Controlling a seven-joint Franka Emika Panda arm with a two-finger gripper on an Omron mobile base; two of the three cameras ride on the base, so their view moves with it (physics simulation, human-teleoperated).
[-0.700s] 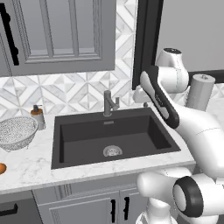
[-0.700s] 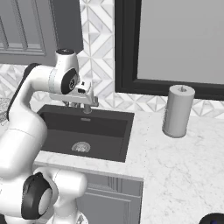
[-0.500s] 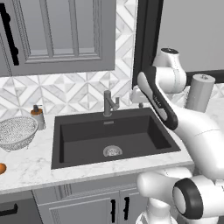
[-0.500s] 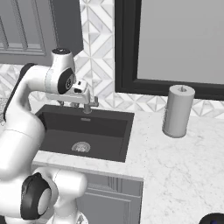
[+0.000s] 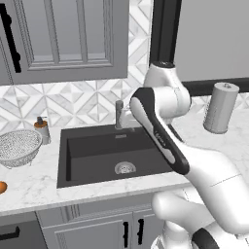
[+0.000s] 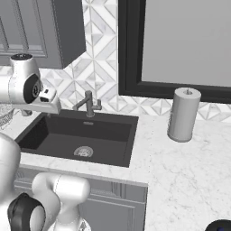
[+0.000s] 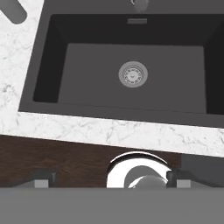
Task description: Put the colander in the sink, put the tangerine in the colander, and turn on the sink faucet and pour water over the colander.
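my jaws stand wide apart and hold nothing; my gripper (image 7: 109,183) looks down over the sink (image 7: 52,57), the two dark finger tips rising at the bottom of the hand view with the front strip of marble counter (image 7: 65,129) beyond them and the basin beyond that. the round silver drain (image 7: 133,74) lies nearly straight ahead of my jaws, in the middle of the matte black floor, and the basin holds nothing else.

the colander (image 5: 18,147) is well off to one side of my jaws, upright on the counter past the sink's left wall, just beside the soap dispenser (image 5: 42,130). i judge it light and stiff, thin perforated metal, smooth enough to slip, so i would close on the rim wall or on a side handle, though i cannot make the handles out from here. the tangerine (image 5: 1,187) sits nearer the counter's front edge, apart from the colander; small, round, a little yielding, likely to roll if nudged, so a gentle pinch across its middle.

the sink faucet (image 5: 119,115) stands at the back rim of the basin, beyond my jaws. the marble looks flat and slick. a paper towel roll (image 6: 183,114) stands well away on the other side, under the dark-framed window (image 6: 180,43); grey cabinets (image 5: 63,34) hang above the colander's side.
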